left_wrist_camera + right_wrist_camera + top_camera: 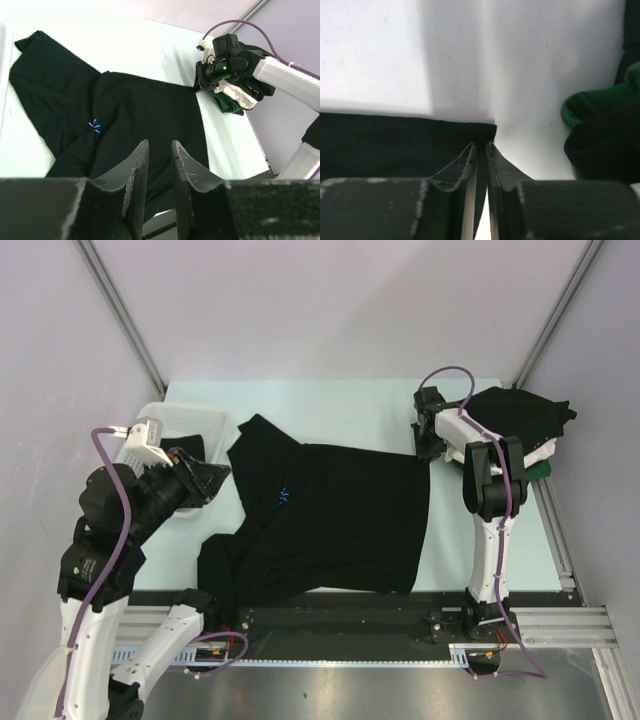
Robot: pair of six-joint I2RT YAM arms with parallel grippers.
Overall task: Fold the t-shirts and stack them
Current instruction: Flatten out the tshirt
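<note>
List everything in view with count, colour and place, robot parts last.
black t-shirt: one, black with a small blue chest mark, spread out mid-table.
folded shirts: one stack, black on top, white and green beneath, far right.
basket: one, white, with a black t-shirt in it, far left, behind the left gripper.
table: one, pale mint, under everything.
left gripper: one, black, open, raised at the shirt's left edge.
right gripper: one, black, fingers close together at the shirt's far right corner; grip unclear.

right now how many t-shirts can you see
5: black cloth t-shirt spread mid-table; folded black shirt, white shirt, green shirt stacked far right; black t-shirt in the basket far left. More may hide between them.
</note>
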